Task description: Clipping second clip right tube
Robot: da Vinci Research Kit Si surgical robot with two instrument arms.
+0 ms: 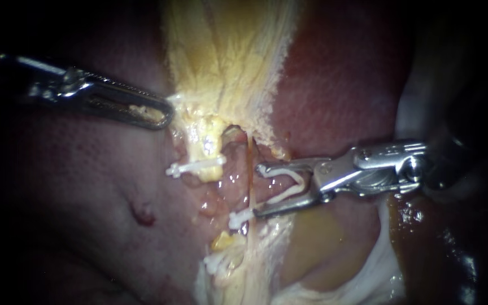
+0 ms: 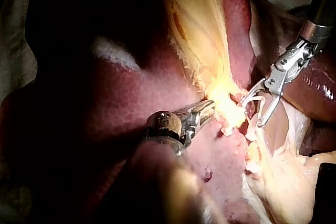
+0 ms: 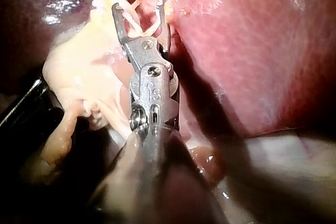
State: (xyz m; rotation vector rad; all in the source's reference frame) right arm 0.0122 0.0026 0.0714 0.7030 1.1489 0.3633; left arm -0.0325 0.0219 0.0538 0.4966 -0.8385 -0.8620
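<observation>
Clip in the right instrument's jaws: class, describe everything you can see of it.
The clip is white, plastic-looking and open: a V of two thin curved legs joined at a bend deep between the jaws. The right instrument holds it, one leg lying along each jaw, and the jaws stand wide apart. The clip's open end faces the thin reddish tube. Whether the tube is already between the legs cannot be told.

Shafts of left instrument (image 1: 162,113), right instrument (image 1: 258,190), lost in darkness
</observation>
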